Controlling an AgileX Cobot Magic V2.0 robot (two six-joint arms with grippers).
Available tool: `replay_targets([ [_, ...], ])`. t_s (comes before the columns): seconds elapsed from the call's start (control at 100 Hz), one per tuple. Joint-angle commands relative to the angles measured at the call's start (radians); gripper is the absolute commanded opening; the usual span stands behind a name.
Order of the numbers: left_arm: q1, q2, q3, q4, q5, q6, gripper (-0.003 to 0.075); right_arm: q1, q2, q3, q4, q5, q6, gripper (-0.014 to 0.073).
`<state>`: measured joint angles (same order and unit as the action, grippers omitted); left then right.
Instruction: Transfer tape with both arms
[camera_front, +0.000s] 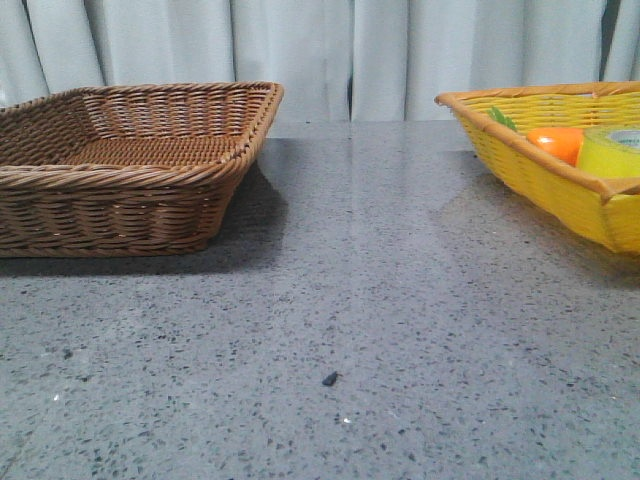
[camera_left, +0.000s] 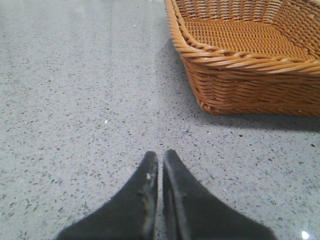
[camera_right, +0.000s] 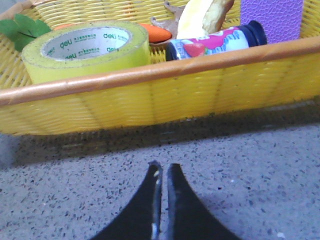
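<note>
The tape (camera_right: 86, 52) is sat flat inside the yellow basket (camera_right: 150, 100), next to a carrot (camera_front: 560, 142) and a bottle (camera_right: 215, 42). Both the left gripper (camera_left: 160, 160) and right gripper (camera_right: 162, 170) are pressed together, nothing held, over the speckled table (camera_front: 350, 330). The brown basket (camera_front: 130, 170) is well apart.

Grey speckled stone table (camera_front: 380, 300), polished enough to carry soft reflections down its middle. Pale curtain (camera_front: 330, 50) in long vertical folds across the whole far side. Brown wicker basket (camera_front: 120, 190) on the far left, dark shadow at its base. Yellow wicker basket (camera_front: 540, 170) on the far right. Small dark speck (camera_front: 329, 379) near centre. Even, diffuse light.
</note>
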<state>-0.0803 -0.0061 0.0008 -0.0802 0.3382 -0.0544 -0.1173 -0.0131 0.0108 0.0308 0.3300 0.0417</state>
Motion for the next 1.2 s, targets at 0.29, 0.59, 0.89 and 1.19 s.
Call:
replay_targets([
  [0.29, 0.000, -0.029, 0.011, -0.003, -0.041, -0.003, -0.0021, -0.007, -0.016, 0.020, 0.001, -0.018, -0.006, -0.0074],
  [0.59, 0.000, -0.029, 0.011, 0.040, -0.065, -0.003, -0.0021, -0.007, -0.016, 0.020, 0.001, -0.018, -0.006, -0.0074],
  [0.89, 0.000, -0.029, 0.011, 0.042, -0.065, -0.003, -0.0021, -0.007, -0.016, 0.020, 0.001, -0.018, -0.006, -0.0074],
  [1.19, 0.000, -0.029, 0.011, 0.042, -0.123, -0.003, -0.0021, -0.007, -0.016, 0.020, 0.001, -0.023, -0.006, -0.0074],
])
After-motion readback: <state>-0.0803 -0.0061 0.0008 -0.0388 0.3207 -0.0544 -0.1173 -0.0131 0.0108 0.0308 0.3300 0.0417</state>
